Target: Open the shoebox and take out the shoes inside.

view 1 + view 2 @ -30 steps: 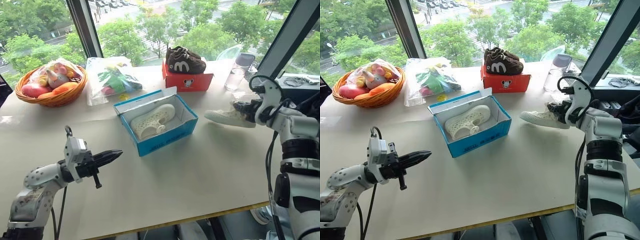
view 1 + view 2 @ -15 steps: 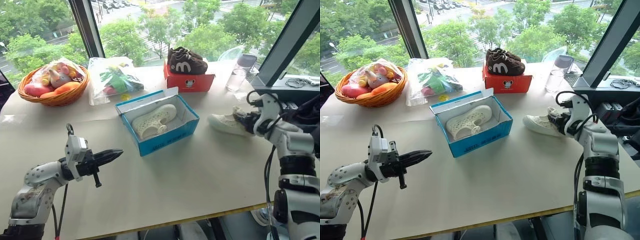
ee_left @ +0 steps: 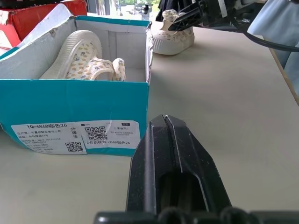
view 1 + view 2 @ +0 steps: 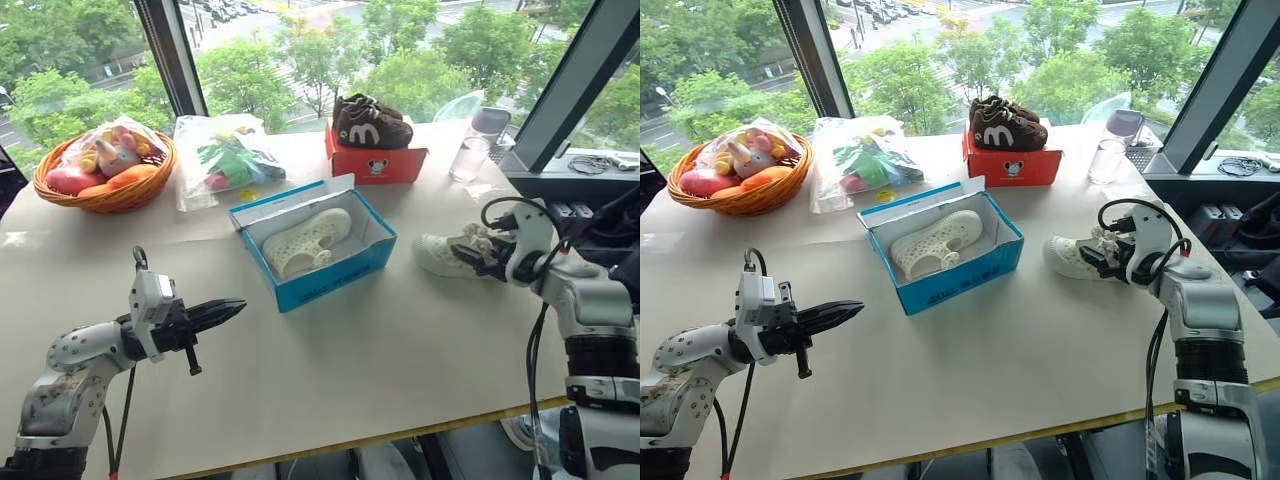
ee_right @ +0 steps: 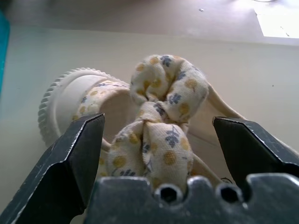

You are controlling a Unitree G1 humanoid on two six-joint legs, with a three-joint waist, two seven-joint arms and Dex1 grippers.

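We saw the right gripper (image 5: 156,154) spread wide around one shoe (image 4: 1072,257) on the table (image 4: 400,340), the left gripper (image 4: 222,311) pinched together near the shoebox (image 4: 330,262).

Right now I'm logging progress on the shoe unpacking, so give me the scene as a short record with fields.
shoebox: blue shoebox open in the middle of the table
shoe in box: one cream shoe lies inside
shoe out: second cream shoe on the table, to the right of the box
right gripper: right gripper open, fingers either side of that shoe's bow, not clamped
left gripper: left gripper shut, holding nothing, above the table near the box
behind: brown sneakers on a red box, basket, bag
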